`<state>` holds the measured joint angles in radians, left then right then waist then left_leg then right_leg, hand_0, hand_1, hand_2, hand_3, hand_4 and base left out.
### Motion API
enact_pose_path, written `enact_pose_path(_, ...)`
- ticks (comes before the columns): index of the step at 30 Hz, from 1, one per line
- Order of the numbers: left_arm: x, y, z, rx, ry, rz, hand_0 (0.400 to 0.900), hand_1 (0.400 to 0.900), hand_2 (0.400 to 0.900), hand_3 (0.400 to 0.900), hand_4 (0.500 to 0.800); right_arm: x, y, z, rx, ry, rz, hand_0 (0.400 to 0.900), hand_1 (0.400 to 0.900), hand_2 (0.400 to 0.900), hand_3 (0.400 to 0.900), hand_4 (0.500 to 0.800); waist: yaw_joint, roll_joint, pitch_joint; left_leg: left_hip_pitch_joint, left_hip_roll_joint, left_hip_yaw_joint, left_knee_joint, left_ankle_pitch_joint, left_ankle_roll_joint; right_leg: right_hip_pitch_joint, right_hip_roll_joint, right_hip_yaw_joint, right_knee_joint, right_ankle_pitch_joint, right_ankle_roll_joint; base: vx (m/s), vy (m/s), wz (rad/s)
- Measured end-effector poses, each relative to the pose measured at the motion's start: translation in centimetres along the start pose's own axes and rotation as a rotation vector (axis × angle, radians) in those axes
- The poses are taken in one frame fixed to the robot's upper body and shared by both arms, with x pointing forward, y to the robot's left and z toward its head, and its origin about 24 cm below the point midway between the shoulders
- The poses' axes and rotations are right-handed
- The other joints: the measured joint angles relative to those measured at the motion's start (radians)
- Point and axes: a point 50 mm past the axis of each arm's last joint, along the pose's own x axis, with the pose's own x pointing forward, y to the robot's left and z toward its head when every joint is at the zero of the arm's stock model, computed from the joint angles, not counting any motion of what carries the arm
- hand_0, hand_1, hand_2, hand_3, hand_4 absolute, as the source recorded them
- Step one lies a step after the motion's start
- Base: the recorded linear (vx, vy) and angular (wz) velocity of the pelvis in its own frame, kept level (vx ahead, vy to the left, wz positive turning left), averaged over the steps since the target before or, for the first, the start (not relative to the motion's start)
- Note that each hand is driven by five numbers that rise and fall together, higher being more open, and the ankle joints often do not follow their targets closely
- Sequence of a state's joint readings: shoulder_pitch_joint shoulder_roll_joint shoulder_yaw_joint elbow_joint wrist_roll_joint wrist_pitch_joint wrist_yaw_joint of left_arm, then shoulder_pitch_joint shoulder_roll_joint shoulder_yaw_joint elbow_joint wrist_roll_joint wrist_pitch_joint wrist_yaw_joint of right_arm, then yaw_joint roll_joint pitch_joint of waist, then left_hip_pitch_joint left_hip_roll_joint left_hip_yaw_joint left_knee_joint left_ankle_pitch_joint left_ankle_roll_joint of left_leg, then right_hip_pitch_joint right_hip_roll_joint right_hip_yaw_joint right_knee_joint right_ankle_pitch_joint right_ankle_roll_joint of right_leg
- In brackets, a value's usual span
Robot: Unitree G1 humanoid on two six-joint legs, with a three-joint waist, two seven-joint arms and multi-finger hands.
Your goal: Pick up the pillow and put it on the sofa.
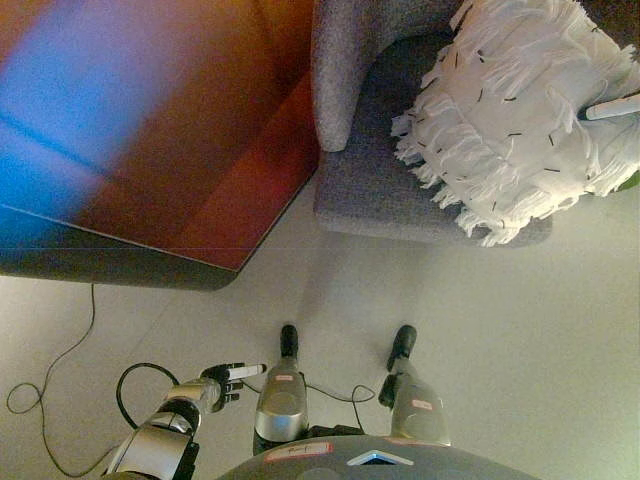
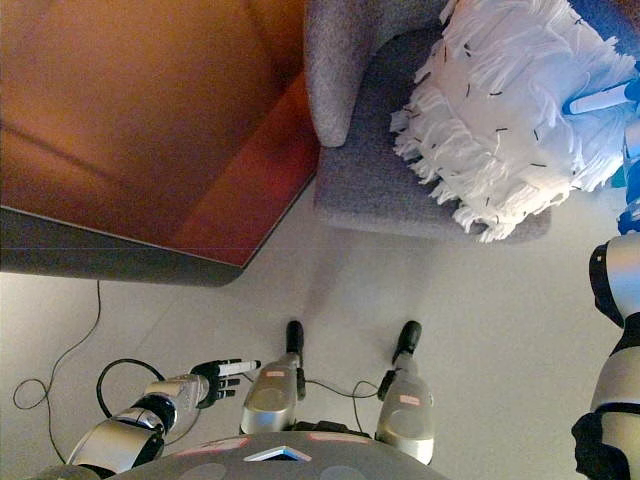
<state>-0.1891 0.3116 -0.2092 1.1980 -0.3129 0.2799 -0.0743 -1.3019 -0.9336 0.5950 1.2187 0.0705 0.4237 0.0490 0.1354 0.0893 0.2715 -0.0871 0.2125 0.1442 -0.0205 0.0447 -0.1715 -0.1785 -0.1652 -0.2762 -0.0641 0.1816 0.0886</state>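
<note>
A white shaggy pillow (image 1: pixel 520 120) with long fringes lies on the seat of the grey sofa (image 1: pixel 370 180) at the upper right. It leans toward the sofa's right side and overhangs the front edge a little. Only a small part of my right hand (image 2: pixel 605 98) shows at the right edge, lying against the pillow's right side, with the rest out of view or hidden behind the fringes. My left hand (image 1: pixel 228 382) hangs low at the lower left above the floor, far from the pillow, with its fingers straight and nothing in them.
A large reddish-brown tabletop (image 1: pixel 150 130) with a dark edge fills the upper left, its corner close to the sofa's rounded left armrest (image 1: pixel 335 80). Pale floor (image 1: pixel 480 320) spreads between me and the sofa's front.
</note>
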Motion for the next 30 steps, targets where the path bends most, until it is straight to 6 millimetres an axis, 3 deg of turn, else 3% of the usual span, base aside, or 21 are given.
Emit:
enact_pose_path(11,-0.3,2.2,-0.4,-0.004,0.012,0.012,0.9,0.9,0.9,0.9,0.8,0.0,-1.0,-0.3,-0.002,-0.011,-0.027,0.9,0.9,0.9,0.9,0.8,-0.025,-0.034,-0.006,0.096,0.01,0.027,-0.028,0.0,-0.003,0.075,0.014,0.017,-0.016,0.0,-0.001,0.07,0.002,-0.05)
enact_pose_path(18,-0.4,2.7,-2.3,-0.002,0.058,-0.007,0.9,0.9,0.9,0.9,0.8,0.0,-2.9,-1.5,0.015,0.019,-0.037,0.9,0.9,0.9,0.9,0.8,-0.031,-0.074,-0.089,0.174,0.007,0.051,-0.059,0.0,-0.004,0.132,0.014,0.027,-0.022,-0.005,0.006,0.11,0.037,-0.03)
enact_pose_path(22,-0.5,3.2,-3.6,0.028,0.092,0.006,0.9,0.9,0.9,0.9,0.8,0.3,-1.8,-3.4,0.037,0.033,0.008,0.9,0.9,0.9,0.9,0.8,-0.049,-0.1,-0.166,0.18,0.007,0.054,-0.059,-0.002,-0.005,0.143,0.014,0.025,-0.023,-0.011,0.008,0.0,0.039,-0.09)
enact_pose_path(23,-0.5,3.3,-4.0,0.028,0.101,0.009,0.9,0.9,0.9,0.9,0.8,0.4,-0.9,-4.6,0.04,0.032,0.042,0.9,0.9,0.9,0.9,0.8,-0.05,-0.11,-0.185,0.183,0.008,0.055,-0.059,-0.003,-0.004,0.144,0.014,0.026,-0.023,-0.012,0.008,-0.04,0.057,-0.1)
enact_pose_path(26,-0.6,3.5,-5.3,0.024,0.129,0.017,0.9,0.9,0.9,0.9,0.8,0.0,4.9,-11.4,0.027,0.125,0.252,0.9,0.9,0.9,0.9,0.8,-0.052,-0.133,-0.222,0.199,0.007,0.068,-0.059,-0.007,0.0,0.153,0.013,0.036,-0.023,-0.02,0.008,-0.05,0.056,-0.07)
enact_pose_path(28,-0.6,3.5,-5.8,0.023,0.142,0.021,0.9,0.9,0.9,0.9,0.8,-1.8,11.0,-17.2,0.039,0.277,0.458,0.9,0.9,0.9,0.9,0.8,-0.052,-0.147,-0.239,0.209,0.008,0.082,-0.06,-0.01,-0.001,0.158,0.013,0.049,-0.025,-0.021,0.009,-0.03,0.046,-0.08)
enact_pose_path(29,-0.6,3.5,-5.8,0.023,0.142,0.021,0.9,0.9,0.9,0.9,0.8,-3.6,14.5,-20.6,0.018,0.371,0.563,0.9,0.9,0.9,0.9,0.8,-0.053,-0.148,-0.243,0.214,0.008,0.082,-0.061,-0.01,-0.001,0.159,0.012,0.049,-0.026,-0.021,0.009,-0.01,0.059,-0.05)
enact_pose_path(30,-0.6,3.2,-5.8,0.037,0.137,0.017,0.9,0.9,0.9,0.9,0.8,-7.7,19.8,-26.1,-0.031,0.542,0.73,0.9,0.9,0.9,0.9,0.8,-0.054,-0.15,-0.252,0.223,0.009,0.085,-0.062,-0.011,-0.003,0.163,0.013,0.049,-0.026,-0.021,0.009,-0.01,0.062,-0.01)
